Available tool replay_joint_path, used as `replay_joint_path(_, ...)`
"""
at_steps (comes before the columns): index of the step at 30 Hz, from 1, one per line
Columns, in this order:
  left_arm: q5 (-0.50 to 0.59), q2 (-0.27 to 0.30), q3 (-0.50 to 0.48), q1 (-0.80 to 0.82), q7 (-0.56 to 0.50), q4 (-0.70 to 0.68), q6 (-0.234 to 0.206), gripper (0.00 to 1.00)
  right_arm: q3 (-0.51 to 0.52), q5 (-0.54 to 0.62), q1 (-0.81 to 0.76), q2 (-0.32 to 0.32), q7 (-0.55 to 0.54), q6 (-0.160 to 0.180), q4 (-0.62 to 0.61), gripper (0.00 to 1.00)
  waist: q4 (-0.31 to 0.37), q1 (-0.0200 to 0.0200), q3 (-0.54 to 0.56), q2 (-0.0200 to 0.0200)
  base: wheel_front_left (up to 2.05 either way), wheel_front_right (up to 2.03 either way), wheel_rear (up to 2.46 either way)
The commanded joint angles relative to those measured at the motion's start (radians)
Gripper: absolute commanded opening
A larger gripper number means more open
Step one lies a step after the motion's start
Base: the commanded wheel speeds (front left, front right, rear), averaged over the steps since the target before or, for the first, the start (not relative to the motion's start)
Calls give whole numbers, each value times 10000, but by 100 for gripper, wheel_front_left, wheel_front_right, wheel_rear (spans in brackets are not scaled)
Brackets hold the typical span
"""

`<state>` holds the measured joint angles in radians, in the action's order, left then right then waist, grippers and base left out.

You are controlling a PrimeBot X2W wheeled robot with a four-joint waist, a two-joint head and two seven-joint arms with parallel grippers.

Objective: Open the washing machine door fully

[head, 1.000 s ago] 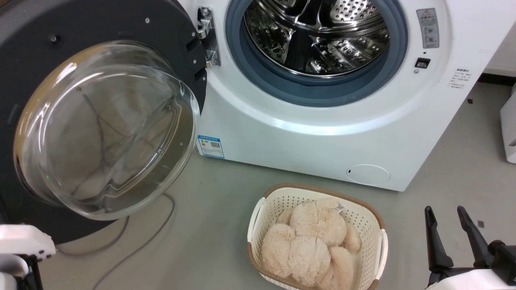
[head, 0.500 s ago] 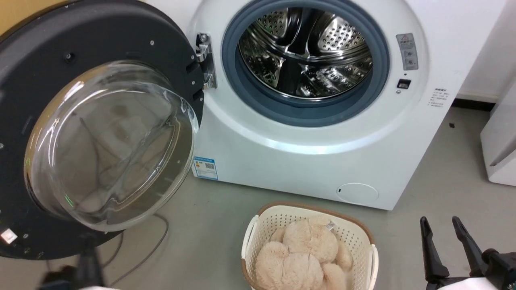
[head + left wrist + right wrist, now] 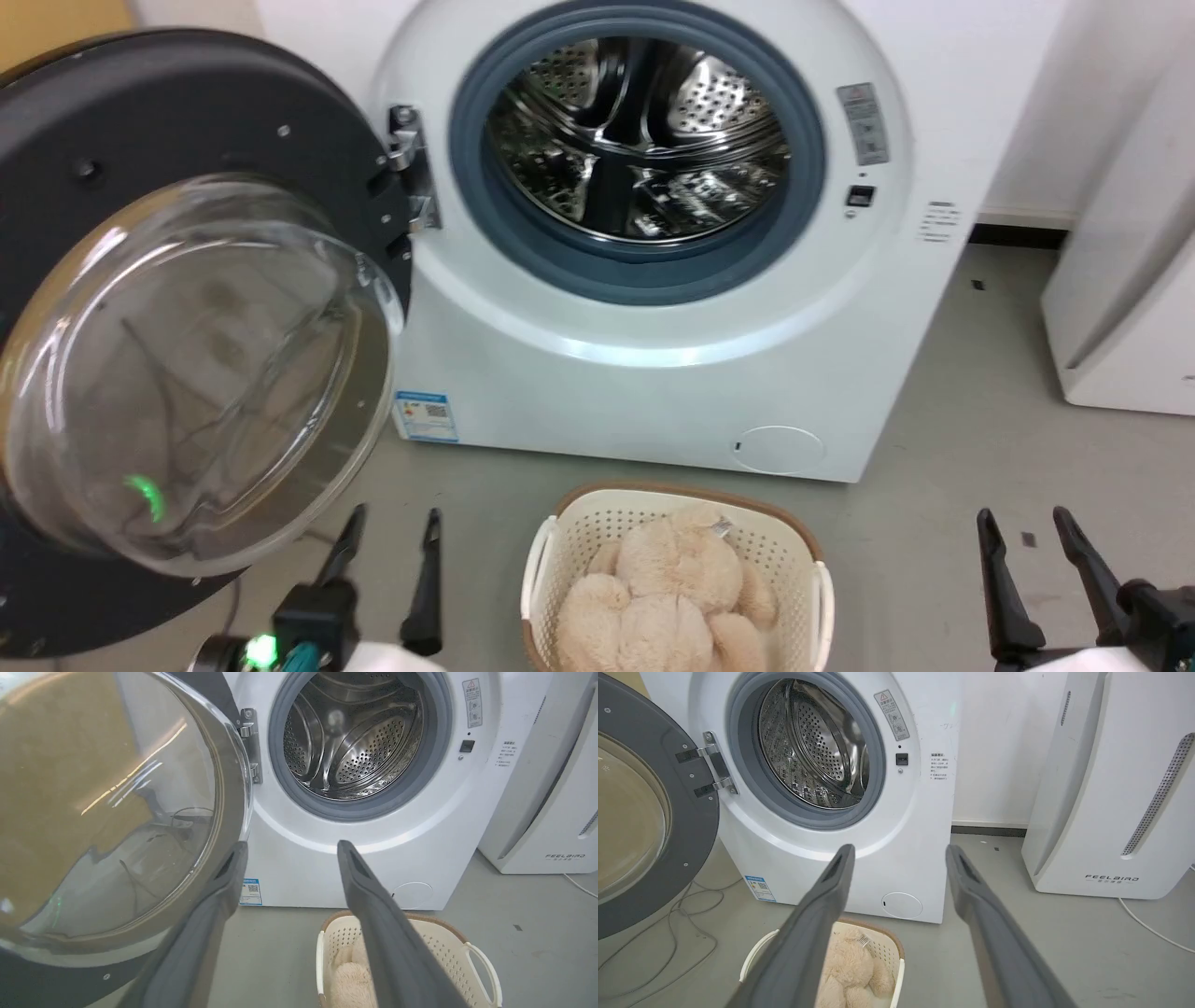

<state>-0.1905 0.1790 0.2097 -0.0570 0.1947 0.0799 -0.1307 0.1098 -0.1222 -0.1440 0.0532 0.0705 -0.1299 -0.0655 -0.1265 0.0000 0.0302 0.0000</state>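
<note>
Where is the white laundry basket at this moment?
In the head view, the laundry basket stands on the floor at bottom centre, in front of the washing machine, between the left hand and the right hand.

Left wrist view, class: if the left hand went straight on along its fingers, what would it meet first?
The left hand would probably meet the white front panel below the drum opening. One finger runs close beside the washing machine door; depth is unclear, so it might brush that first.
</note>
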Motion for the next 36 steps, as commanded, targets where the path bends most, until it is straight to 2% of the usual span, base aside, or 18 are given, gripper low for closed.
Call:
replay_joint_path(1,73,12,118,255,-105,113,102,100,32,98,-232,-30,-49,-8,-56,100,196,0,51,0,0,0,0)
replay_joint_path(7,33,14,370,694,-488,544,318,100,82,191,-366,-30,-193,-8,-137,100,652,0,68,0,0,0,0)
replay_joint_path(12,-70,-8,312,666,-546,791,203,100,-83,171,-351,-30,-281,-8,-137,100,928,0,18,0,0,0,0)
replay_joint_path(23,-199,27,281,509,-518,912,68,100,-237,179,-175,-30,-293,-8,-67,100,956,0,-60,0,0,0,0)
replay_joint_path(24,-155,-17,314,563,-535,884,94,0,-228,175,-257,0,-322,0,-63,0,957,0,-63,0,0,0,0)
replay_joint_path(36,-12,-121,176,564,-631,768,184,0,-282,246,-143,0,-357,-1,-11,0,979,0,-88,0,0,0,0)
